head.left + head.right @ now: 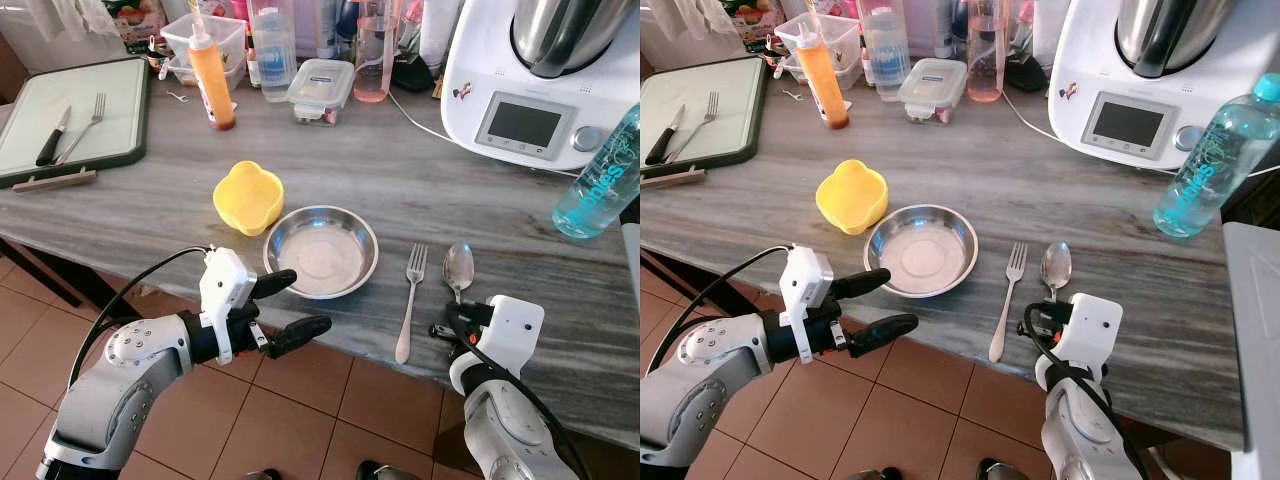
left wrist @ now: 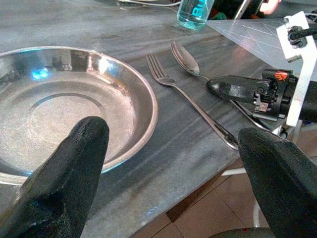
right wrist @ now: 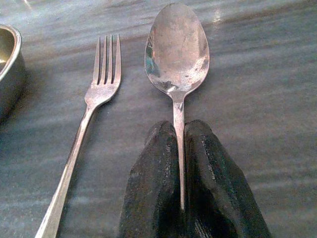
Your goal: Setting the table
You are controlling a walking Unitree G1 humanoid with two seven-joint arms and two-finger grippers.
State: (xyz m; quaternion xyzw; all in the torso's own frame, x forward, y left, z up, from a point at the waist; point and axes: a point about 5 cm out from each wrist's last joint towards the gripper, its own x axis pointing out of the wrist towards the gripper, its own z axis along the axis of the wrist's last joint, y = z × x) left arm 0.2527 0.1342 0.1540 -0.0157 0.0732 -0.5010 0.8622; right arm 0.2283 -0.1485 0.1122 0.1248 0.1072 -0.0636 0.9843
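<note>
The right gripper [image 3: 179,163] is sitting at the near edge of the grey, streaky wood-grain surface [image 1: 480,200], its two matte black fingers [image 3: 153,188] squeezing together on the thin handle of the spoon [image 1: 458,268]. The spoon's polished oval bowl is lying flat, pointing away from the robot. Just beside it, on the robot's left, a slim steel fork [image 1: 410,300] is lying parallel, tines away, its handle reaching the surface's edge.

Left of the fork, the round, shallow steel plate [image 1: 320,252] is resting with its shiny rim catching the light. A soft-looking yellow bowl [image 1: 248,197] with a wavy, lobed rim is standing just behind it, rims nearly touching.

The left gripper [image 1: 290,305] is hovering off the near edge by the plate, its rounded fingers spreading wide apart and gripping nothing.

Further back, an orange squeeze bottle [image 1: 212,80], a lidded clear container [image 1: 320,88] and a white kitchen machine [image 1: 530,90] are standing, with a translucent blue water bottle [image 1: 600,180] to the right. On the far left, a tray [image 1: 110,100] is carrying another fork and a knife.
</note>
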